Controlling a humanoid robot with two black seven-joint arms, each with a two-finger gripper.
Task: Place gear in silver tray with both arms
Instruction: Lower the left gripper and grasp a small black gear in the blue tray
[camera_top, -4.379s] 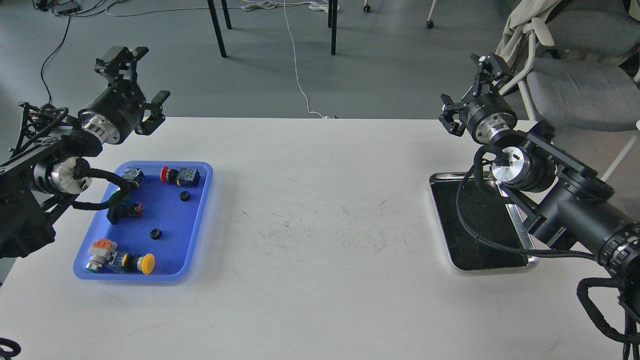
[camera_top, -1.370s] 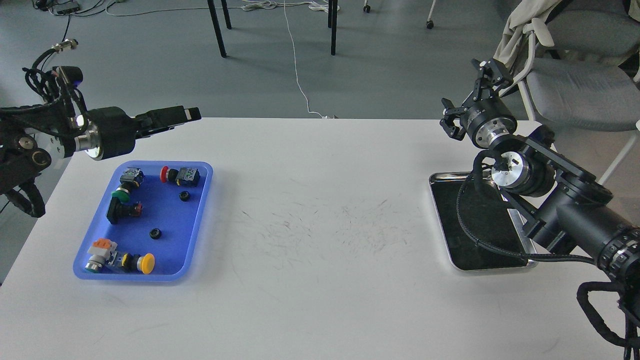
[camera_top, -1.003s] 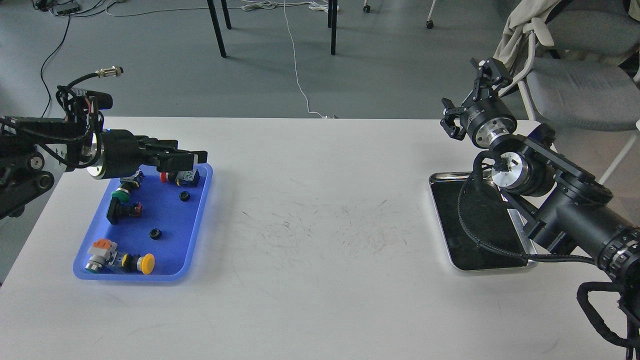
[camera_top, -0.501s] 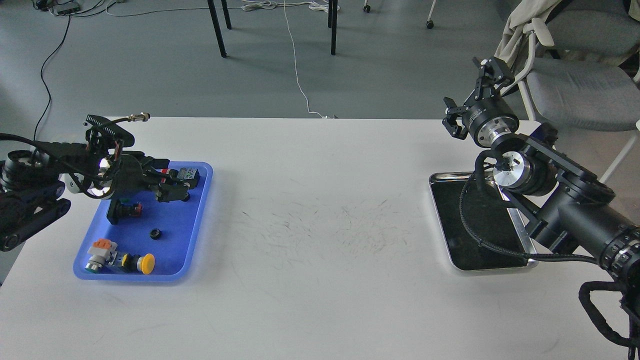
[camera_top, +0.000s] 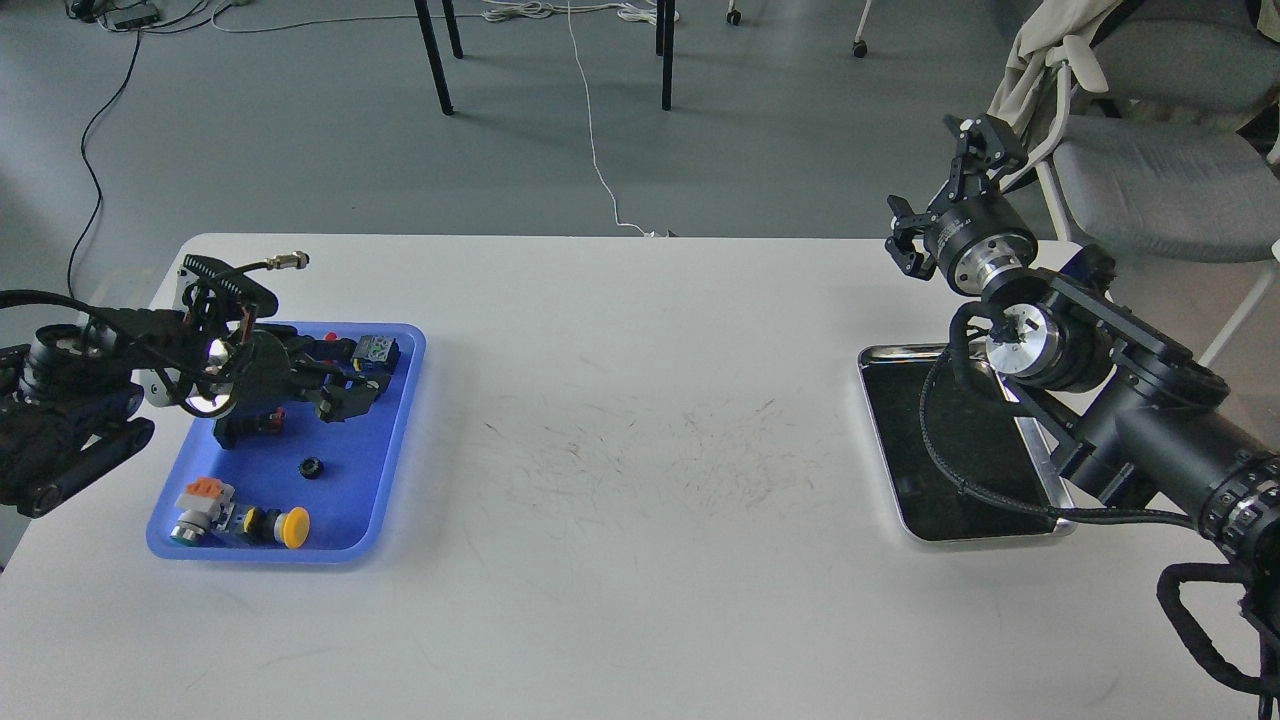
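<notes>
A small black gear (camera_top: 311, 467) lies in the blue tray (camera_top: 345, 505) at the left. My left gripper (camera_top: 352, 392) is low inside the tray's far part, fingers apart, over the spot where a second small black gear lay; that gear is hidden now. The silver tray (camera_top: 912, 425) sits at the table's right, with nothing showing on its bare part. My right gripper (camera_top: 938, 185) is open and empty, raised beyond the silver tray's far end; the right arm crosses over the tray's right side.
The blue tray also holds several push-button switches: a yellow one (camera_top: 291, 527), a blue-black one (camera_top: 376, 349) and a black one (camera_top: 245, 428). A chair (camera_top: 1150, 180) stands behind the right arm. The white table (camera_top: 640, 480) has faint scratches.
</notes>
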